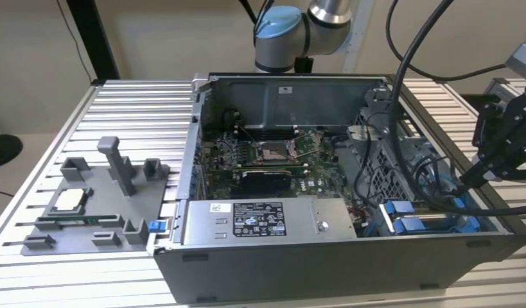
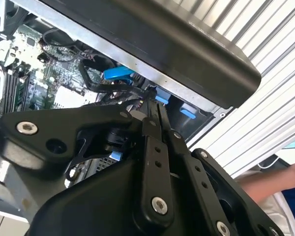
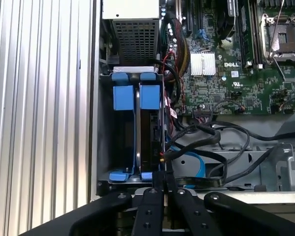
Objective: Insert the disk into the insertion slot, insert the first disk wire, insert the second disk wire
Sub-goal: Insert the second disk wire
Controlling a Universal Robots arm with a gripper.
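Observation:
The disk [image 3: 150, 132] stands edge-on inside the insertion slot [image 3: 104, 137], with its blue carrier tabs [image 3: 136, 97] at the far end. In the exterior view the slot [image 1: 421, 224] lies at the case's front corner, on the exterior view's right. My gripper [image 3: 162, 178] hovers just over the disk's near end, fingers pressed together. The black plug end of a disk wire [image 3: 163, 157] sits right at the fingertips, and the wire [image 3: 187, 142] curves off toward the motherboard. The gripper [image 2: 158, 107] also appears in the second wrist view and, in the exterior view, above the case's rim [image 1: 465, 181].
A grey power supply box [image 1: 258, 221] with a label fills the case's front. Behind it lies the motherboard [image 1: 263, 160]. Loose black cables and a blue flat cable [image 3: 194, 164] crowd beside the slot. A grey fixture [image 1: 91, 205] sits on the ribbed table. A person's arm [image 2: 270, 182] is nearby.

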